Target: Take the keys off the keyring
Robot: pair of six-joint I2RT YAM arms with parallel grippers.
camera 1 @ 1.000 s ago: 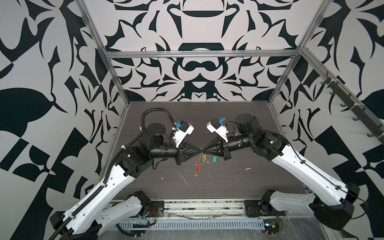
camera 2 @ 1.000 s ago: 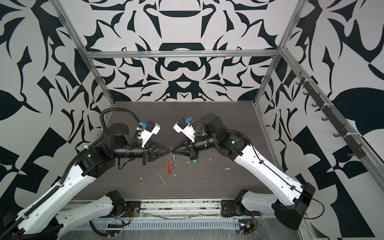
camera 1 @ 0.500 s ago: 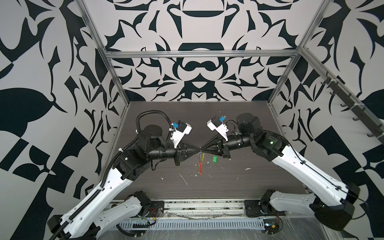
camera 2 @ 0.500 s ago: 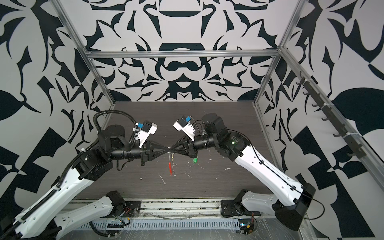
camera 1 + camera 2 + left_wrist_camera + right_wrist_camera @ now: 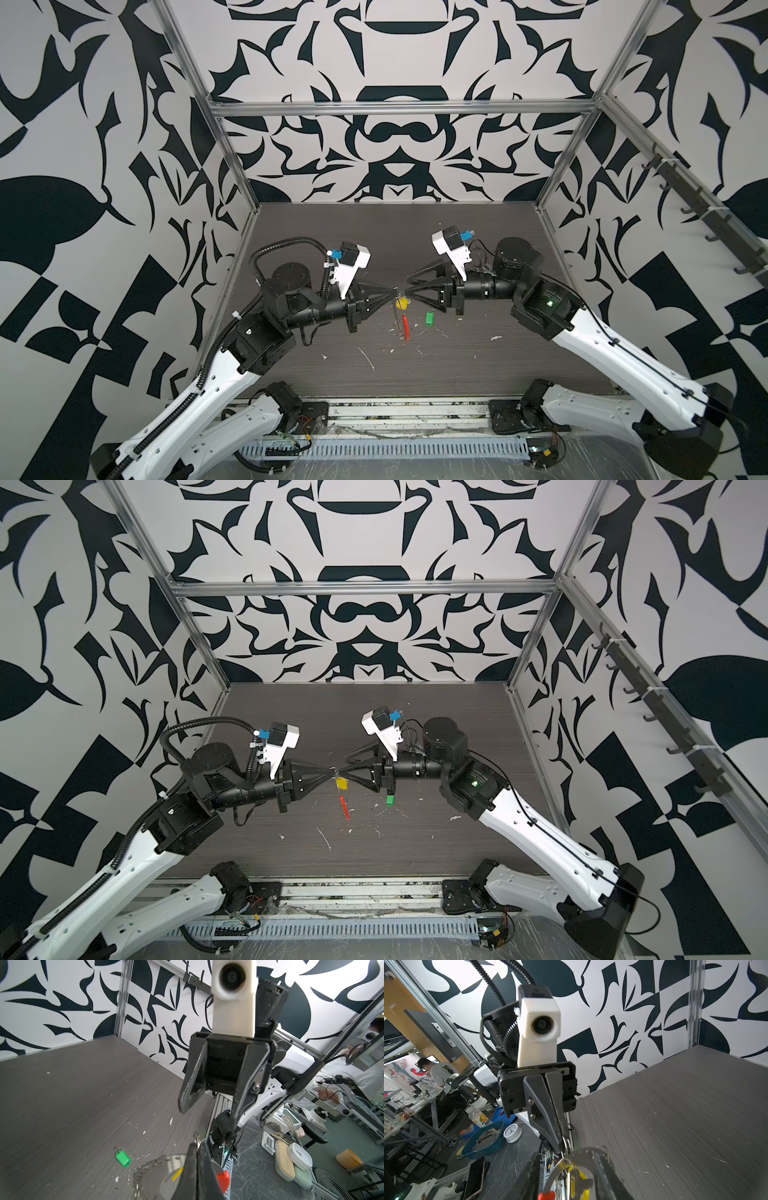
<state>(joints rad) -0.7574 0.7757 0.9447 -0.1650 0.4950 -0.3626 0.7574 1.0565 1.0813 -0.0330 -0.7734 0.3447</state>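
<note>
The left gripper [image 5: 393,291] has its fingers pressed together on the keyring [image 5: 566,1144]. It pinches the thin wire at the very fingertips and holds it in the air above the table [image 5: 457,232]. That pinch looks narrow, so it should stay firm and steady; any twist of the wrist could let the wire slip out.

The yellow key [image 5: 401,304] hangs directly under the keyring by its small loop. The red-ended strip [image 5: 405,326] dangles further below the keyring, close in front of the key.

Just right of the keyring, the right gripper [image 5: 408,285] has its fingers spread and holds nothing. In the right wrist view the yellow key sits between those two fingers. Whether either finger touches the ring cannot be told.

The step in hand appears to be taking hold of the yellow key. The right fingers should close on the key's plastic body, not on the strip beside it. The small loop then needs to be worked round the wire toward its split end, rather than tugged straight away from the keyring. A hard pull would more likely tear the ring out of the left fingertips than free the key.

The green key [image 5: 429,318] lies on the table, right of the keyring and well apart from it, so that one looks finished.
</note>
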